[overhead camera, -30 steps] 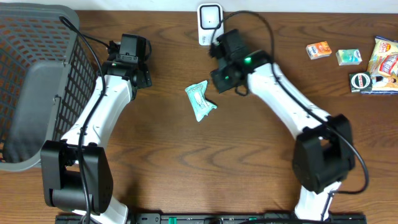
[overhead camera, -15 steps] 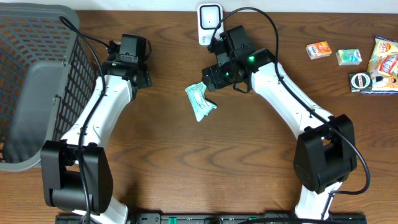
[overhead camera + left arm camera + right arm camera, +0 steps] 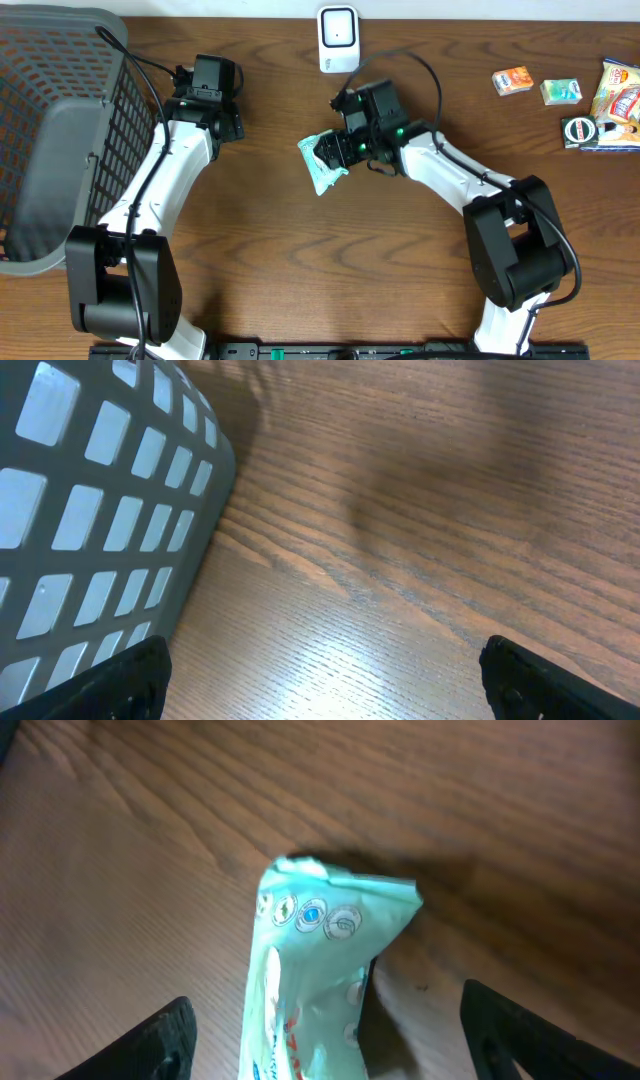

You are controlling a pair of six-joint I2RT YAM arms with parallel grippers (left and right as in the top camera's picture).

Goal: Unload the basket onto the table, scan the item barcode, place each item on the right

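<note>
So the right claw (image 3: 325,1020) is spread wide, and the mint-green snack packet (image 3: 322,170) lies flat on the table (image 3: 300,260) between its fingers. It isn't pinched; the wrist view shows a gap on both sides. The packet sits near the middle of the overhead frame, a bit left, well below the white scanner (image 3: 338,38) at top centre. The left claw (image 3: 322,675) is wide open too, holding nothing, next to the grey basket (image 3: 60,150) at the left. A few more snacks (image 3: 515,80) sit upper right.
</note>
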